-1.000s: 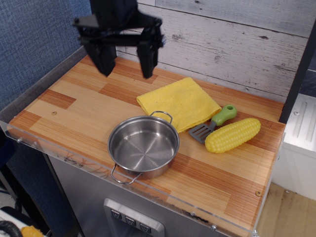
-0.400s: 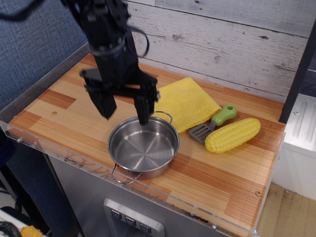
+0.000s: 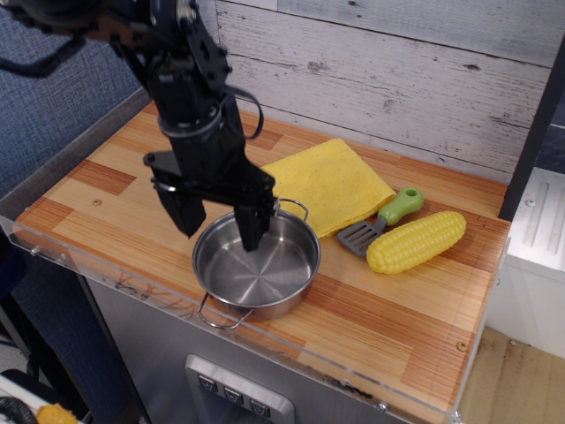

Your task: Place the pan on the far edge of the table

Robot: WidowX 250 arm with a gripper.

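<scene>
Tool [image 3: 218, 217] fingers apart, straddling pan [image 3: 257, 263] rear-left rim: one finger inside, one outside. Pan sits near front edge of surface [image 3: 115, 185]. Yellow cloth [image 3: 322, 183] just behind; spatula [image 3: 382, 218], corn [image 3: 416, 240] to the right.

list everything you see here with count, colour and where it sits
pan: 1, shiny steel, near front edge of the table, two wire loop handles
cloth: 1, yellow, behind the pan, flat
spatula: 1, green handle with grey blade, right of the cloth, blade beside the corn
corn cob: 1, yellow, right of the pan
table: 1, striped light and reddish-brown wood, clear rim
plank wall: 1, whitewashed, behind the table
gripper: 1, black, jaws open astride the pan's far-left rim, one finger inside
</scene>
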